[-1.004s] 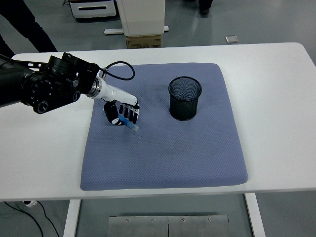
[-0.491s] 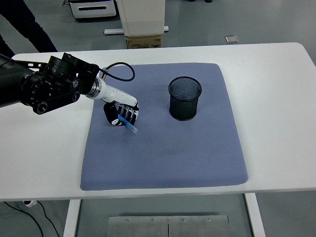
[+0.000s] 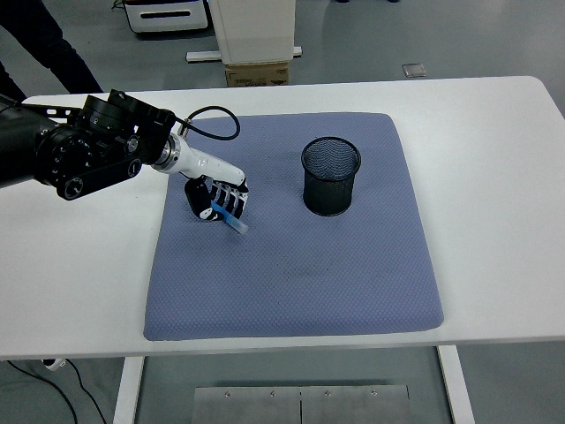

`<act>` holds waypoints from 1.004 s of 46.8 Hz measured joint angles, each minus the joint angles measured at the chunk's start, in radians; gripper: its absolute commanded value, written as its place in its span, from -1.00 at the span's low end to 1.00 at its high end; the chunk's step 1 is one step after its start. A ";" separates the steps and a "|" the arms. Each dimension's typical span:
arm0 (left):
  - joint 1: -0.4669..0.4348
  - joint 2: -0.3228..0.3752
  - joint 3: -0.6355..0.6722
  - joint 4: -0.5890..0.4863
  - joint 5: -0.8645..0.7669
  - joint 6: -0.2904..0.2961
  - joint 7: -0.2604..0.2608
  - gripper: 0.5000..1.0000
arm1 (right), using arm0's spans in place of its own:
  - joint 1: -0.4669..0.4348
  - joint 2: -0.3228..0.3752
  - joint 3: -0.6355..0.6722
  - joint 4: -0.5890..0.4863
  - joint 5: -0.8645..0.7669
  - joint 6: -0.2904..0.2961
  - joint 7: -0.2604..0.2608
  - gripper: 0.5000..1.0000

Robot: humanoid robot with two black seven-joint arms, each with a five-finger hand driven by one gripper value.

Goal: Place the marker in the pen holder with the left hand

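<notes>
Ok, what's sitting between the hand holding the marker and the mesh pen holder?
Nothing. In the head view, only bare blue mat separates the left hand, gripping the marker, from the pen holder.

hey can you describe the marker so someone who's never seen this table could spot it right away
Start at the blue-grey mat covering the middle of the white table. On its left side the robot's left hand is closed around the marker, well left of the black mesh pen holder. It is the only bright blue, thin stick there, poking out below the fingers.

Blue marker [image 3: 230, 217] slanted, tip protruding below the curled fingers [image 3: 231, 201]. Black mesh pen holder [image 3: 331, 176] upright, well right of them.
</notes>
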 measured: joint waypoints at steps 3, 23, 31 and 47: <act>-0.005 0.000 -0.003 0.000 -0.004 -0.001 0.000 -1.00 | 0.000 0.000 0.000 0.000 0.000 0.000 0.000 1.00; -0.069 0.000 -0.012 0.001 -0.093 -0.024 -0.016 -1.00 | 0.000 0.000 0.000 0.000 0.000 0.000 0.000 1.00; -0.083 -0.005 -0.016 0.001 -0.128 -0.025 -0.016 -1.00 | 0.000 0.000 0.000 0.000 0.000 0.000 0.000 1.00; -0.107 -0.027 -0.096 0.002 -0.189 -0.029 -0.016 -1.00 | 0.000 0.000 0.000 0.000 0.000 0.000 0.000 1.00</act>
